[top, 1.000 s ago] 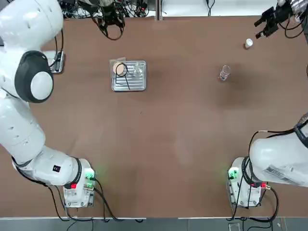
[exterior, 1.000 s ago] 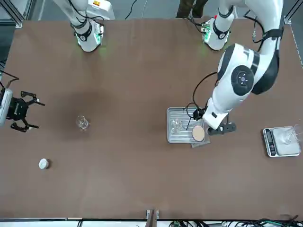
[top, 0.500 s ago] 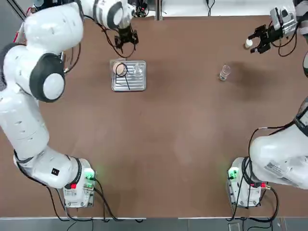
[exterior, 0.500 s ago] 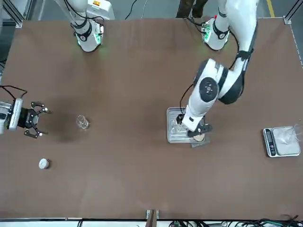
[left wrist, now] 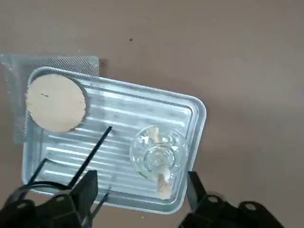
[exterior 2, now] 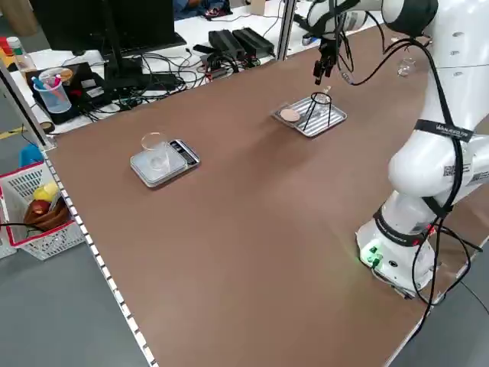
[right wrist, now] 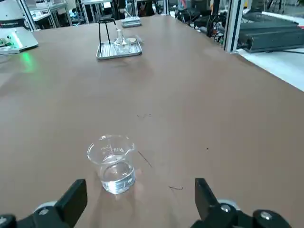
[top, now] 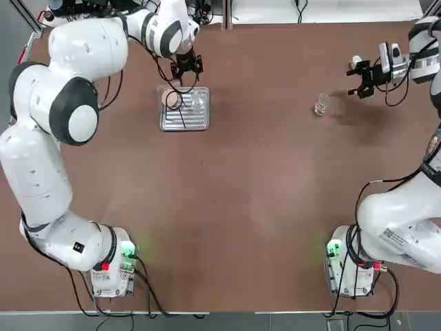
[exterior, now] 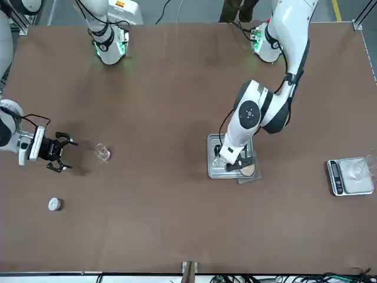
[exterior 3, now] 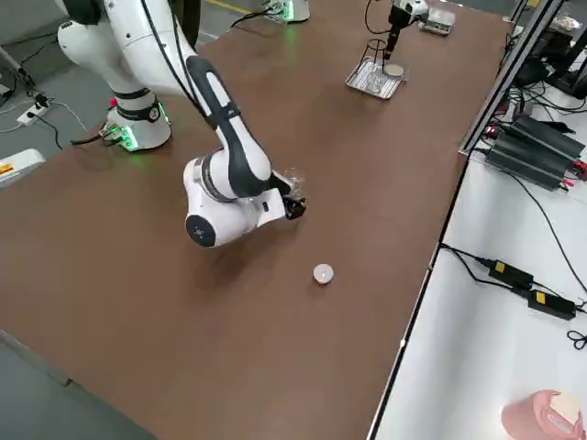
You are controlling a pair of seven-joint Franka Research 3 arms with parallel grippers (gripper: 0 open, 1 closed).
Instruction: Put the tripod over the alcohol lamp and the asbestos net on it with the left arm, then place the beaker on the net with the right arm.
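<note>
nothing placed yet | tripod (top: 176, 103), alcohol lamp (left wrist: 158, 154), asbestos net (left wrist: 53, 100) all on the tray (top: 185, 123) | left hand (top: 186, 66) fingers apart above tray | right hand (exterior: 63, 152) spread wide beside beaker (exterior: 102, 152), empty

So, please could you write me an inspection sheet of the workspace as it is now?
Surface: brown table, bare in the middle.
Job's things: tripod, alcohol lamp and asbestos net at the ribbed tray; beaker standing alone.
Clutter: white cap; scale.
Grippers: left gripper open above the tray; right gripper open, level, beside the beaker.
Cables: along the table's far edge.
Surroundings: side benches with equipment.
</note>
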